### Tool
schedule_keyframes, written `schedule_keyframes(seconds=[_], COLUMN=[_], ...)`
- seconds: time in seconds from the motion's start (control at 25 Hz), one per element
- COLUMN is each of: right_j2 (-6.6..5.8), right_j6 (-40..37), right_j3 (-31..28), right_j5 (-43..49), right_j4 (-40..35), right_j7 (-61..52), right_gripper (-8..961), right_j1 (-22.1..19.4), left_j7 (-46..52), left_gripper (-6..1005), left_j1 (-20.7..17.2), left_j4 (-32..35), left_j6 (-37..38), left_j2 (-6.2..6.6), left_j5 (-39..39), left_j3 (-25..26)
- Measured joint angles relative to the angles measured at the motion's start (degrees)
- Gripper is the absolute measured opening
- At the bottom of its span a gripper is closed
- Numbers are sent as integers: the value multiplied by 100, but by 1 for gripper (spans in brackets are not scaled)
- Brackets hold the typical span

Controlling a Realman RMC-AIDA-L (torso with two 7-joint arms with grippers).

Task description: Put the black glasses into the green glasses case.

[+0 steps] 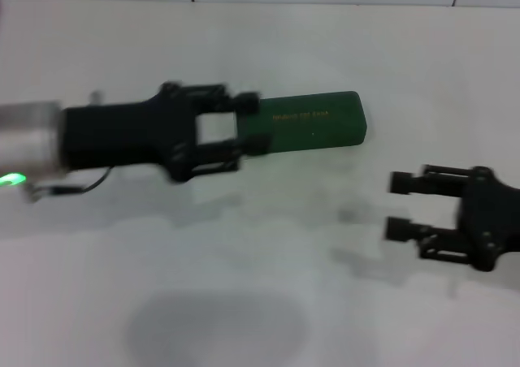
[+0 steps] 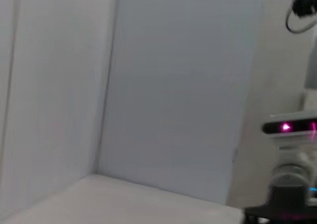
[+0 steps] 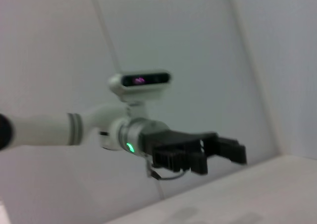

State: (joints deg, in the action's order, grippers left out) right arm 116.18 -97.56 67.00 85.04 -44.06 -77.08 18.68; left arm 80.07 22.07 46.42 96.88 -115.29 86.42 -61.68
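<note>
Green glasses case lies shut on the white table, left gripper high above its end

Green glasses case (image 1: 313, 123) is the one task object in sight. The black glasses cannot be seen in any of the views.

Nearest the robot in the head view, the bare white table (image 1: 244, 302) carries a soft grey shadow. Further out on the right, the right gripper (image 1: 400, 206) hangs over the table with its two fingers spread apart and nothing between them. It is well apart from the case.

Beyond that, at the middle of the table, the dark green case lies flat with its lid closed and the small gold lettering facing up. The left gripper (image 1: 252, 124) reaches in from the left, well above the case. Its fingers (image 1: 247, 103) are spread, both high above the case's left end. They do not touch it.

From the right wrist view, the left gripper (image 3: 237, 151) shows above the table edge with its wrist camera (image 3: 141, 81) on top. The left wrist view shows mostly the pale wall (image 2: 173, 85) and a strip of table.
</note>
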Motion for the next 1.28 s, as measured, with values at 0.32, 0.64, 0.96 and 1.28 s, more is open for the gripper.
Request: schedule_keyframes(seconds=[0.32,0.64,0.96,1.28], right_j2=[-2,-14,-25,-10], right_j6=[67,-79,-92,-65], right_j3=[646,779,795,797], right_j5=[-596,-789,-790,-788], right_j4=[-37,-118,-123,-62], right_j7=[-32,-271,-273,-263], right_gripper=[660,783,777,777], right_j1=[319,428,488,572], left_j7=[-596,-981,-986,-989], left_gripper=[640,643,638,638], left_j1=[-88,-177,-187,-202], left_j4=[-1134,-1379,-1412,-1416], left_j6=[776,819,850,858], left_j2=[376,324,303,288], left_j5=[19,39,39,39], left_j3=[438,420,420,410])
